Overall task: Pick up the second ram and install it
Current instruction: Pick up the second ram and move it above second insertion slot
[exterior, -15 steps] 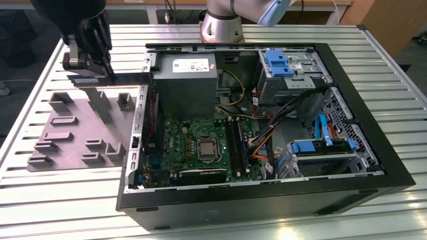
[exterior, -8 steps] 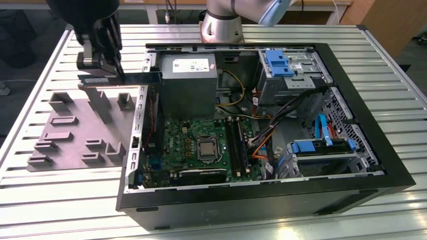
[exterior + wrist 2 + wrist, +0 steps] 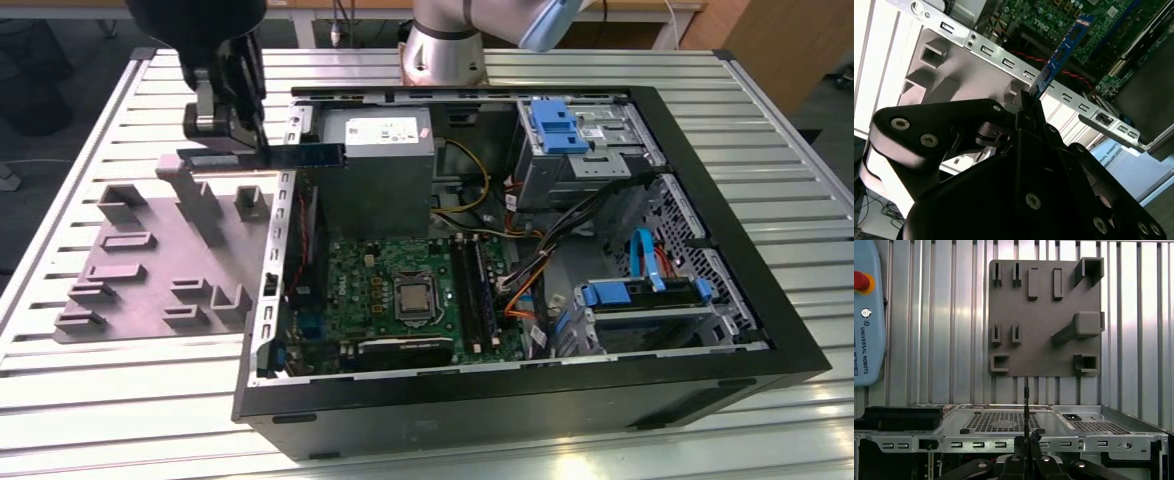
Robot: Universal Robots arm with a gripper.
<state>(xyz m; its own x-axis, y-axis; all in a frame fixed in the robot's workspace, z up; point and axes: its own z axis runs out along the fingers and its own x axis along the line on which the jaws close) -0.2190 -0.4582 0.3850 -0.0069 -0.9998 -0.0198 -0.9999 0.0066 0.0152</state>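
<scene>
My gripper (image 3: pixel 222 148) is shut on the second ram (image 3: pixel 302 155), a thin blue-green stick. In the exterior view I hold it level in the air, over the open computer case's wall on that view's left. Its free end points toward the power supply (image 3: pixel 376 165). In the second wrist view the ram (image 3: pixel 1061 52) sticks out from between my fingertips (image 3: pixel 1029 107) over the case rail, toward the green motherboard (image 3: pixel 1064 12). The first wrist view shows the ram (image 3: pixel 1026 405) edge-on as a thin dark line. The motherboard's long black slots (image 3: pixel 474 290) lie lower inside the case.
A grey holder plate (image 3: pixel 147 260) with raised blocks lies on the slatted table at the exterior view's left, and in the first wrist view (image 3: pixel 1044 315). The black case (image 3: pixel 534 400) holds cables and blue drive bays (image 3: pixel 641 295). A teach pendant (image 3: pixel 866 315) lies on the table.
</scene>
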